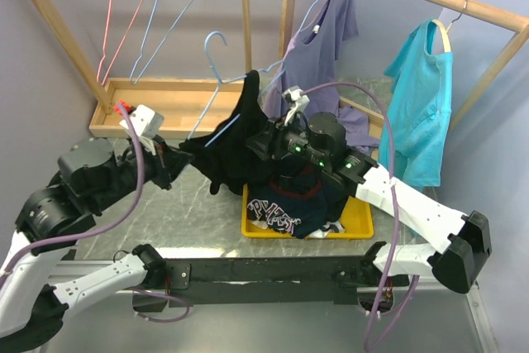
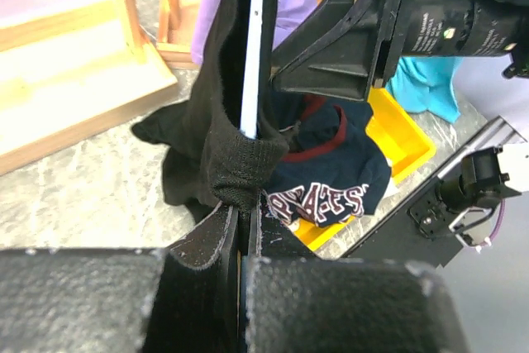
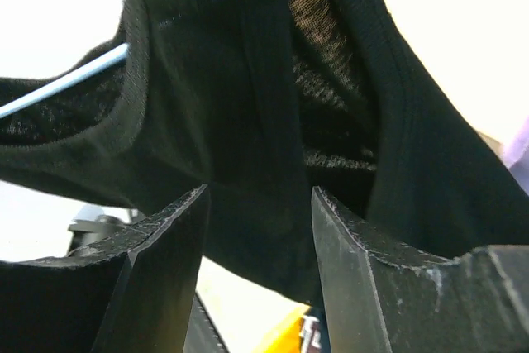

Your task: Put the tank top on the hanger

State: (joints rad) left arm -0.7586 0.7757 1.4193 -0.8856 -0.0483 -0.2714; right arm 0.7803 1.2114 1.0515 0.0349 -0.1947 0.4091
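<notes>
The black tank top hangs bunched on the pale blue-grey wire hanger, held up over the table's middle. My left gripper is shut on the hanger's lower corner, which is wrapped in the top's fabric. In the left wrist view the jaws are pressed together under the fabric cuff, and the hanger wire runs up through the tank top. My right gripper is open at the top's right side. In its own view the fingers stand apart with the tank top draped just beyond them and the hanger wire crossing.
A yellow bin under the right arm holds a dark printed garment. A lilac shirt and a teal shirt hang on the right wooden rack. A pink hanger and a blue hanger hang on the left rack, above its wooden base.
</notes>
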